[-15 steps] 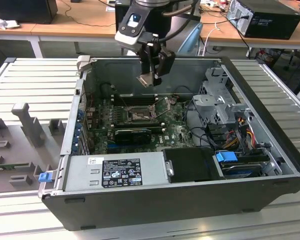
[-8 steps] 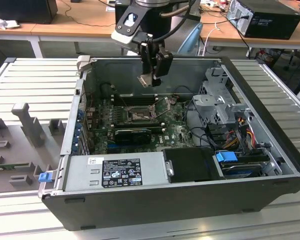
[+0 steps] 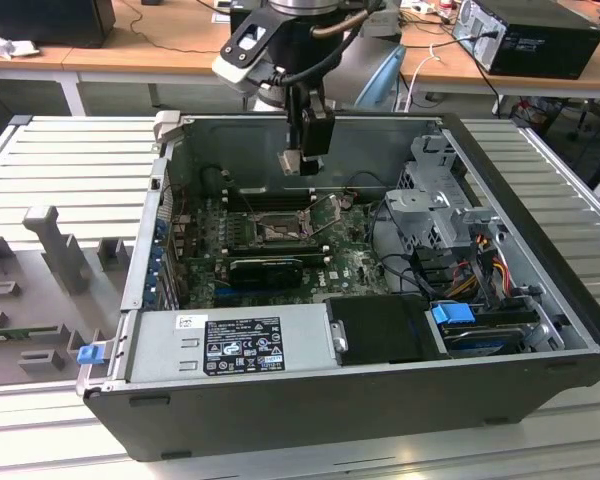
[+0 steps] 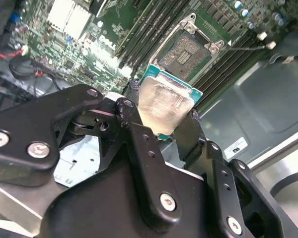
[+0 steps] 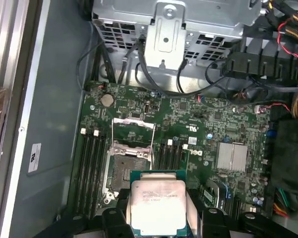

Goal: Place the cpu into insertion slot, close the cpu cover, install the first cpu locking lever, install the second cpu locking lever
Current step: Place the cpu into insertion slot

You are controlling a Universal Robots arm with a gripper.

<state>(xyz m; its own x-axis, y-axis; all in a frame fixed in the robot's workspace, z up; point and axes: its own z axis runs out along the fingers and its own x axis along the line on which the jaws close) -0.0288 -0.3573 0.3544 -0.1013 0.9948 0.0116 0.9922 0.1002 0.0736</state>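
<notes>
Gripper (image 4: 161, 124) closed part-way on the cpu (image 4: 164, 101), one black finger (image 4: 130, 116) on each of two opposite edges; silvery lid faces the camera, green substrate showing round its rim. In the exterior view the chip hangs level, or close to it, over the open computer case (image 3: 380, 140), clear above the motherboard (image 3: 355, 255) and touching nothing but the fingers. Insertion slot (image 5: 130, 167) lies on the board with its dark pin field exposed. In the first wrist view the cpu sits just short of the slot along the line of sight, overlapping its near rim. The cpu cover (image 5: 133, 120) appears swung up off the slot and standing open at its far side, green board visible through its window; its exact angle is hard to judge from here. Long black memory slots (image 5: 89, 166) flank the slot on both sides. A black graphics card (image 3: 265, 270) lies nearer the power supply (image 3: 230, 345). A silvery finned heatsink (image 5: 232, 156) sits further along the board, well apart from the slot.
</notes>
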